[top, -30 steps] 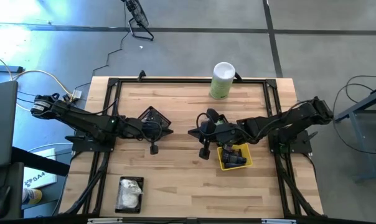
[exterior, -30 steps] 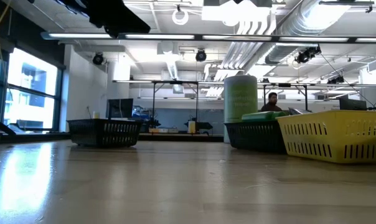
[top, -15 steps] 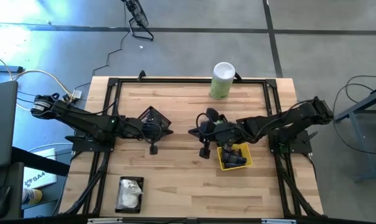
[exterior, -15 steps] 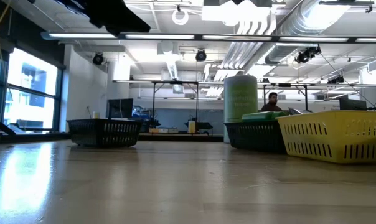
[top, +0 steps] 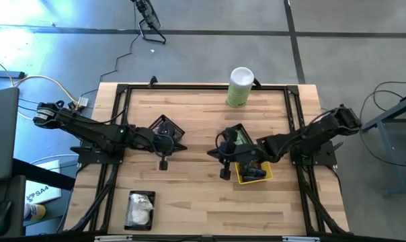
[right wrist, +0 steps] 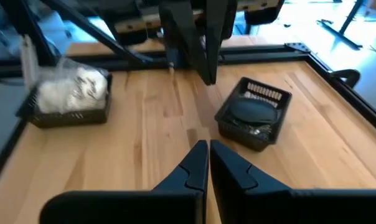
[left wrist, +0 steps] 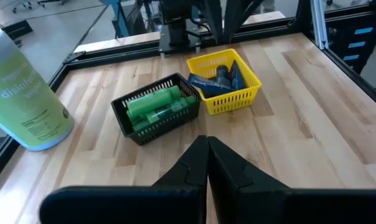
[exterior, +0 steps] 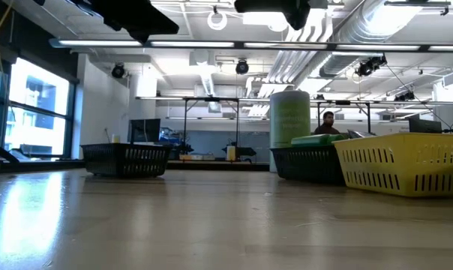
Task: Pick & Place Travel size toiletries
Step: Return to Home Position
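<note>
While hanging over table (top: 189, 202), left fingers (left wrist: 188, 169) clenched empty; right fingers (right wrist: 189, 170) clenched empty too.

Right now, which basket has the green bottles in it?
The black basket right beside the yellow basket. Its green bottles show; the yellow one holds dark tubes.

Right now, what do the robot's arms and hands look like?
The left arm and right arm are slim, jointed and matte black. The left hand and right hand each carry two black, wedge-shaped fingers tapering to thin tips. No markings show.
</note>
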Motion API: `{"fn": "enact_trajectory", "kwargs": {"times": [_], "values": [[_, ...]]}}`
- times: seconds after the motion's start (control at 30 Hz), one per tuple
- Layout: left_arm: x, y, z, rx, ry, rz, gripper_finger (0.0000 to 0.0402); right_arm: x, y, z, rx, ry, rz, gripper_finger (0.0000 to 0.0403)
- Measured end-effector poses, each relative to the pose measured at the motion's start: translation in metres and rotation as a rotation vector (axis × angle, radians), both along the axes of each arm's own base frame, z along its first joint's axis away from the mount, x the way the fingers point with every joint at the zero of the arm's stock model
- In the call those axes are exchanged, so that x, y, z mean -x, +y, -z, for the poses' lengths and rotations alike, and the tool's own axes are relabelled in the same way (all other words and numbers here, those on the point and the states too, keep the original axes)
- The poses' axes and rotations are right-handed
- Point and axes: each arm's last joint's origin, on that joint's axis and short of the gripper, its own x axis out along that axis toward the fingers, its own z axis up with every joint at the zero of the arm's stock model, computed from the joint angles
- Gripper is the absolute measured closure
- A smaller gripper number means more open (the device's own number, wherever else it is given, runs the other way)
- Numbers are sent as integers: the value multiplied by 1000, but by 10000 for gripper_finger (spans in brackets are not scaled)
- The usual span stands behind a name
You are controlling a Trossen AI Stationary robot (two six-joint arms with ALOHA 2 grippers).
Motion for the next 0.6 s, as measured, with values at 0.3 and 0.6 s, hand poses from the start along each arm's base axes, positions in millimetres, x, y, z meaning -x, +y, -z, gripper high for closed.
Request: {"fn": "enact_trajectory", "kwargs": {"times": [0.3,0.6], "values": [[0,0,1,-1,7,0,399,38,-27,-2,-70,-113,-63,394],[0,0,1,-1,6,0,399,83,-56,-5,-80,-179,-21,394]]}}
